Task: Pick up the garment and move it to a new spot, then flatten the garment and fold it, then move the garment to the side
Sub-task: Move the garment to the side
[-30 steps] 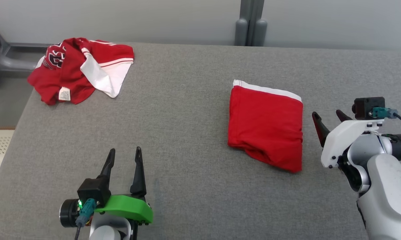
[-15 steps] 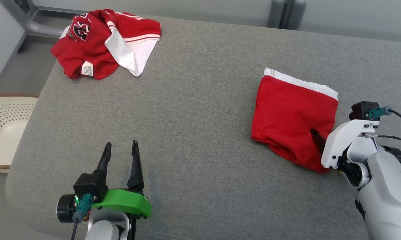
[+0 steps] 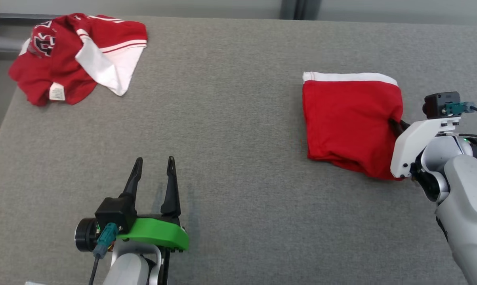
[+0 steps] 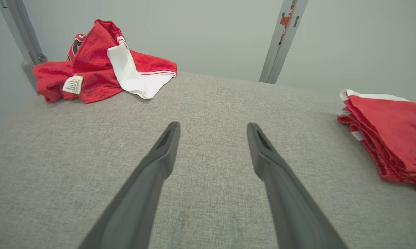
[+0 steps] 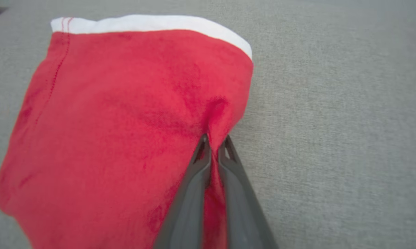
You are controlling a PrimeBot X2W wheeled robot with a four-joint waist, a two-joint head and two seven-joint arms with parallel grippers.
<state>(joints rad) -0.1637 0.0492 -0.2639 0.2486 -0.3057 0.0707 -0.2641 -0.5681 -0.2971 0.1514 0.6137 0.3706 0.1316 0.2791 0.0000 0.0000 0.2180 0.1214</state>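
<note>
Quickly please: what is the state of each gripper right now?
Left gripper: open, holding nothing.
Right gripper: closed on the edge of the folded red garment.

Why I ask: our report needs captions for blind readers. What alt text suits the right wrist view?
The right gripper is shut on the right edge of a folded red garment, pinching up a small ridge of cloth. The garment has a white band along its far edge and lies on a grey fabric surface.

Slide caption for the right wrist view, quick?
Right end effector pinches shut on the edge of the folded red garment with white trim, lying on the grey fabric surface.
</note>
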